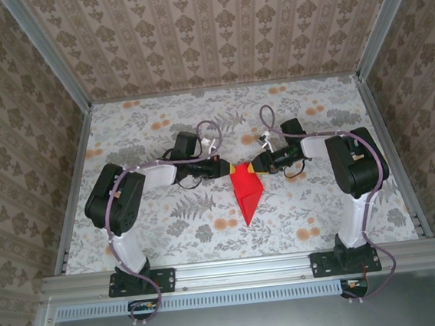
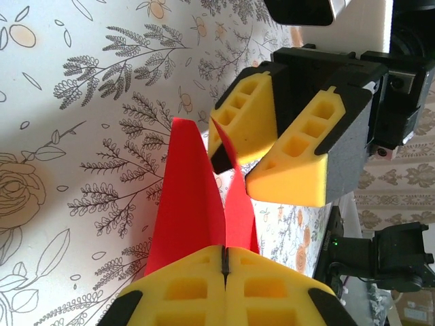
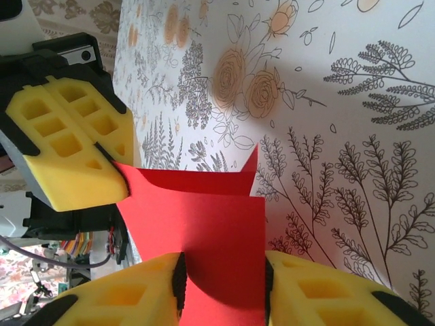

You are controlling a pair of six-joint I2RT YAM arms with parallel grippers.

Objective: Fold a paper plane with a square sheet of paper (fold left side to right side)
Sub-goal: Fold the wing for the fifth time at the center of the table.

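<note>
The red square sheet of paper (image 1: 245, 196) is creased into a narrow pointed shape, its tip toward the near edge and its far end lifted between the two grippers. My left gripper (image 1: 228, 168) pinches the paper's far left edge. In the left wrist view its yellow fingers (image 2: 197, 285) are pressed together on the red flaps (image 2: 190, 197). My right gripper (image 1: 256, 167) faces it from the right. In the right wrist view its fingers (image 3: 136, 299) stand apart with a red panel (image 3: 197, 224) between them, the right pad against the panel's edge.
The flowered tabletop (image 1: 160, 130) is bounded by metal rails and patterned walls on the left, right and back. Both arm bases (image 1: 140, 282) sit on the near rail. Cables loop above each wrist.
</note>
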